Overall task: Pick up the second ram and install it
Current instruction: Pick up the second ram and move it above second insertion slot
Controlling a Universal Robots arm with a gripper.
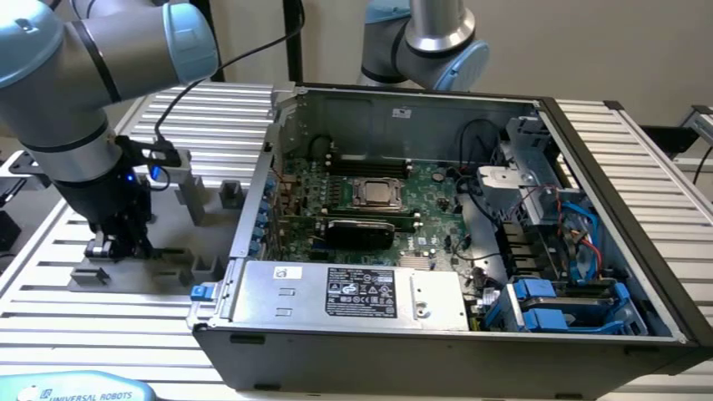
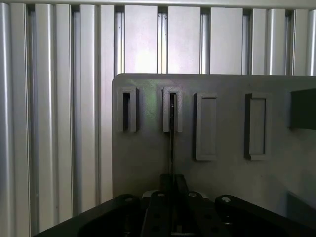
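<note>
an open computer case (image 1: 624, 209) lies on a ribbed metal table (image 1: 212, 109). inside it are a green motherboard (image 1: 429, 196) with a silver processor (image 1: 379, 194) near its middle, a grey power supply (image 1: 346, 292) with a label along the near wall, blue drive brackets (image 1: 557, 305) at the exterior view's right, and loose cables (image 1: 573, 225) above them. just beside the case, at the exterior view's left, a grey plate (image 1: 184, 238) carries upright blocks (image 1: 190, 198). in the wrist view the plate (image 2: 148, 158) shows narrow slots (image 2: 129, 111) and raised rectangles (image 2: 206, 126) over the table (image 2: 59, 123).

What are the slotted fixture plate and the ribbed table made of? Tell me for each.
Fixture plate: matte grey plastic, probably 3D-printed, judging by its dull, finely textured surface. Table: bare silvery metal, likely extruded aluminium, with long grooved slats that gleam.
</note>
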